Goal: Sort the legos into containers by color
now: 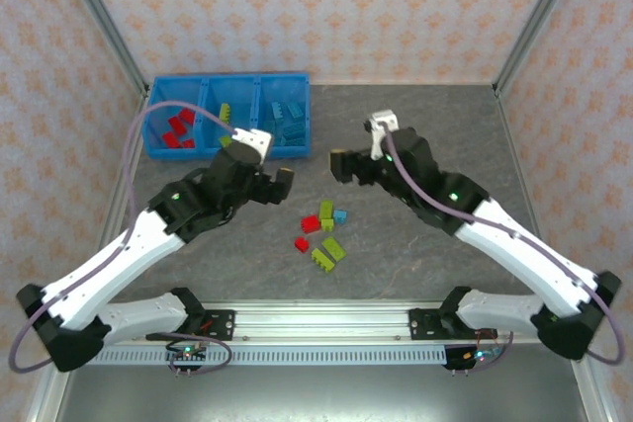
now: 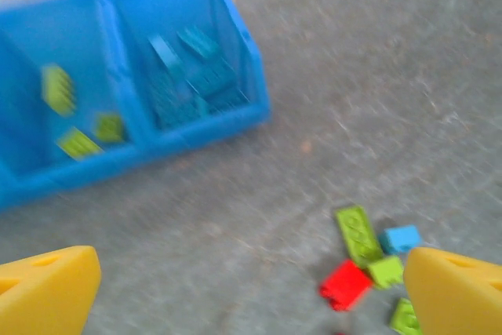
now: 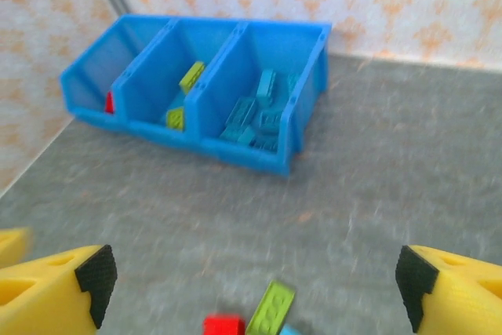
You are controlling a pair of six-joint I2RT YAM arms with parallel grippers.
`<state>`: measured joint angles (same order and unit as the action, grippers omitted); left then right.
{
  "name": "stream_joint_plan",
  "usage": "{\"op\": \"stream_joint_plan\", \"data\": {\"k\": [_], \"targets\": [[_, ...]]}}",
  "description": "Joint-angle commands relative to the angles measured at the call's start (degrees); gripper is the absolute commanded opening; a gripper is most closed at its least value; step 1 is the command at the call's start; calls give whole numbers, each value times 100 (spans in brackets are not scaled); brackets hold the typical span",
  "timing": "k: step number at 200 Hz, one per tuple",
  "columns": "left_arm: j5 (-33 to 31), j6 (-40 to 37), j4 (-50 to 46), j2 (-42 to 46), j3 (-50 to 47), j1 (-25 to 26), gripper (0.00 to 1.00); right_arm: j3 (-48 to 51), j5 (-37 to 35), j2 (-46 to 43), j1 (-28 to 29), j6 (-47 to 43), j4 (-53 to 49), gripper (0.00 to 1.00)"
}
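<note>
Left fingers: I am holding my left gripper [image 1: 272,185] spread wide with nothing in it, just in front of the bin [image 1: 227,77].
Right fingers: my right gripper [image 1: 348,165] is gaping open and empty too, off the bin's right end.
Sorted legos: red bricks [image 1: 178,128] are lying in the bin's left compartment, lime bricks [image 1: 229,114] in the middle, light blue bricks [image 1: 285,126] in the right.
Loose cluster [image 1: 321,229]: red, lime and blue pieces are sitting in front of the bin's right corner, well apart from it.
Open room: bare table [image 1: 435,126] is stretching right of the bin.
Edges: the bin is sitting close to the back wall [image 1: 326,7].
Hard to see: my left wrist view is smearing with blur and cutting off the bin's left end; my right wrist view is clipping the loose pieces at its bottom edge.
</note>
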<state>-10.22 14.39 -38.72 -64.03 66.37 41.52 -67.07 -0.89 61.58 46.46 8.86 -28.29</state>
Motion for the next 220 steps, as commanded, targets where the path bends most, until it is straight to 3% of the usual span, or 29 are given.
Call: {"op": "stream_joint_plan", "data": {"k": [1, 19, 41, 87, 108, 128, 186, 220], "targets": [[829, 1541, -98, -531, -281, -15, 100, 618, 657, -476, 13, 729, -721, 95], [1082, 2508, 151, -1087, -489, 42, 100, 850, 674, -753, 13, 1046, -898, 95], [1133, 2862, 529, -1564, -862, 311, 99, 981, 495, -789, 13, 1188, -959, 95], [1371, 2232, 918, -2053, -1531, 619, 83, 1021, 412, -490, 13, 1210, -832, 96], [1484, 2065, 936, -2267, -1517, 637, 71, 944, 426, -315, 12, 1209, -863, 96], [1614, 1929, 931, -2517, -1409, 636, 68, 947, 455, -244, 13, 1258, -895, 96], [1874, 1804, 980, -3020, -1302, 634, 53, 977, 385, -257, 13, 1337, -948, 96], [1847, 1881, 1029, -2981, -1374, 638, 35, 967, 440, -186, 13, 1337, -958, 96]]}}
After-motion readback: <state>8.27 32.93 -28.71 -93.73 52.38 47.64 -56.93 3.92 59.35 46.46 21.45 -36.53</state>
